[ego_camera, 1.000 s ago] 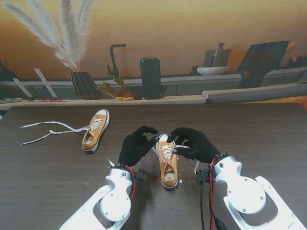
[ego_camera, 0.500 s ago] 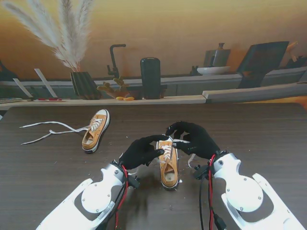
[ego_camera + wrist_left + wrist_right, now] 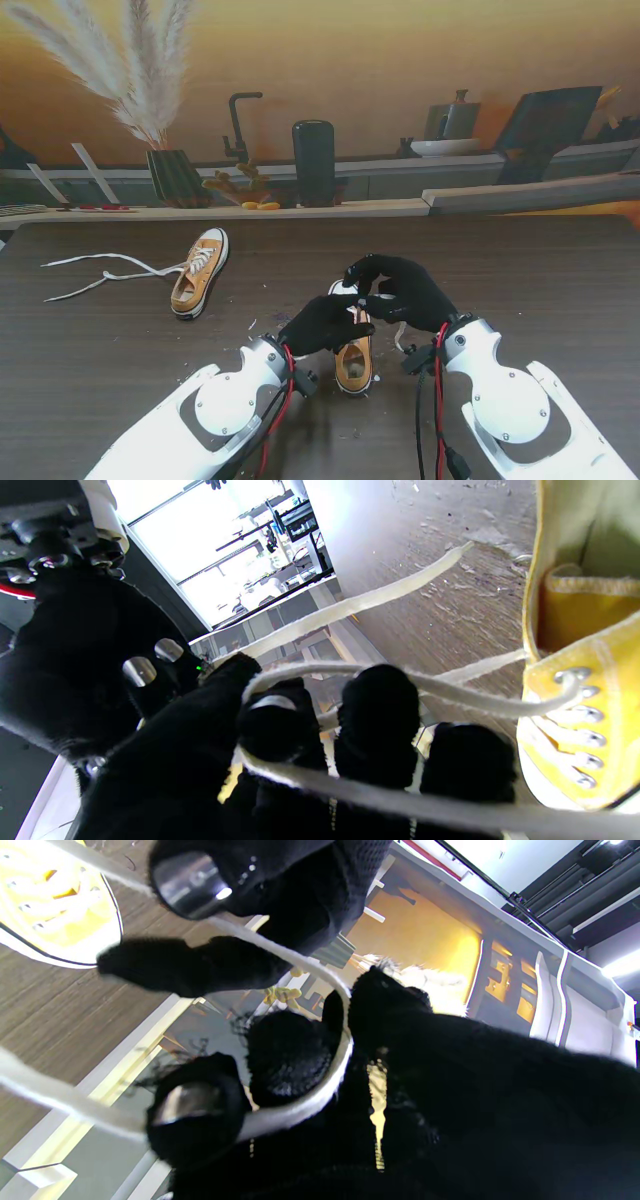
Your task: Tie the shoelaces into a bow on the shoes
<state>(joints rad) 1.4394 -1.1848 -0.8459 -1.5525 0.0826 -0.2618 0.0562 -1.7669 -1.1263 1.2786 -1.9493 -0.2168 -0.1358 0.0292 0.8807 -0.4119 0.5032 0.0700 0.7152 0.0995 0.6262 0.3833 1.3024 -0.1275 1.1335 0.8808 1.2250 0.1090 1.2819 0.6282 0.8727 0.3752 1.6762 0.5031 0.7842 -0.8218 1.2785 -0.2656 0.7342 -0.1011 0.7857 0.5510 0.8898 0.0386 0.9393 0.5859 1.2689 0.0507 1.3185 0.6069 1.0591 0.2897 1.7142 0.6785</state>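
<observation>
Swinging rightward, the left robot hand (image 3: 325, 323) now covers the near shoe (image 3: 352, 362) at desk (image 3: 540, 280) centre, fingers hooked in its lace (image 3: 345, 670); the right robot hand (image 3: 400, 290), at two o'clock, pinches a lace loop.

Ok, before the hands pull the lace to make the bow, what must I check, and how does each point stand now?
1. Left hand holds lace: ok, it runs over the fingers.
2. Right hand holds lace: ok, a strand loops between its fingers.
3. Near shoe flat on the table: ok.
4. Bow loops formed: cannot tell, the hands cover the knot.
5. Strands free of tangles around the fingers: cannot tell.
6. Second shoe out of the way: ok, left and farther from me, its laces loose.
</observation>
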